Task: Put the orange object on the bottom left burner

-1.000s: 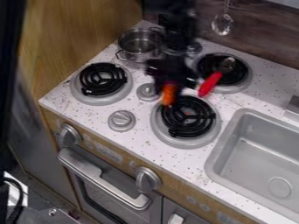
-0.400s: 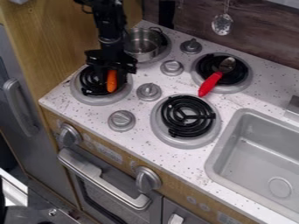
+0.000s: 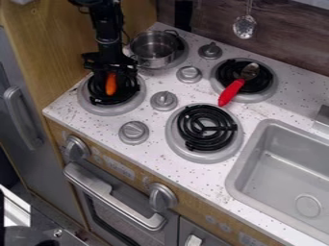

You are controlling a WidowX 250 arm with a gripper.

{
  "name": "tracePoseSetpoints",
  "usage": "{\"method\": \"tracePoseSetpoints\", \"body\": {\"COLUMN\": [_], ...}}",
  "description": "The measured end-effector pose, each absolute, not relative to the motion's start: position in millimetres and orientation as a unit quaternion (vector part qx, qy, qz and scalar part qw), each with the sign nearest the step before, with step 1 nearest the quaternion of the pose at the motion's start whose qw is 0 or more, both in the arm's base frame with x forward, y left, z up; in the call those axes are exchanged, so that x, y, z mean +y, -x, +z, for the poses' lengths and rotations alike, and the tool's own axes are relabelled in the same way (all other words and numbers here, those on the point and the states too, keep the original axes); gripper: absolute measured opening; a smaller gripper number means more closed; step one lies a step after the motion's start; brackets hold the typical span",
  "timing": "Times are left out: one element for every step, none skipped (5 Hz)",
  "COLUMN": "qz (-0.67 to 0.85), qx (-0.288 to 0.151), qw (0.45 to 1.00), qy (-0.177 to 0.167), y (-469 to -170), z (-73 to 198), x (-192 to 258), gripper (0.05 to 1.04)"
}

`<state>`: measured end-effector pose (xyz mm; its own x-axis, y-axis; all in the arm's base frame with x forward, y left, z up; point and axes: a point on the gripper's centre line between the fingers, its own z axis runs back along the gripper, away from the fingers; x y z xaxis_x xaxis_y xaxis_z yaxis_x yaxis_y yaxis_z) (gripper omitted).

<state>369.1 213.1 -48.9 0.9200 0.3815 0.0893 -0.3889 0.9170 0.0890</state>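
My black gripper [image 3: 110,72] hangs over the bottom left burner [image 3: 95,108], at the left of the stove top. From it the orange object [image 3: 111,84], long like a carrot, points down over the burner's black coil. The gripper is shut on its upper end, which is hidden between the fingers. Whether the lower tip touches the coil I cannot tell.
Behind the gripper a metal pot [image 3: 154,49] stands on the back left burner. A red-handled spoon [image 3: 233,91] lies on the back right burner. Silver knobs [image 3: 164,100] stand between the burners, and a grey sink [image 3: 283,163] is at the right.
From over the front right burner, my gripper has moved left with the orange object to the bottom left burner. Since the later earlier frame both have shifted slightly further left.
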Motion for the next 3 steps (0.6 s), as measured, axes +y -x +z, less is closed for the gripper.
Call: {"method": "tracePoseSetpoints", "body": {"qz": [0.190,0.177,0.148], "qx": [-0.031,-0.031,-0.065], "qw": [0.980,0.982,0.985], "qy": [-0.053,-0.050,-0.057], "y": [-365,-356,-361], "z": [-53,-50,-26], "x": [211,196,178], "gripper": [0.863,1.007,1.000]}}
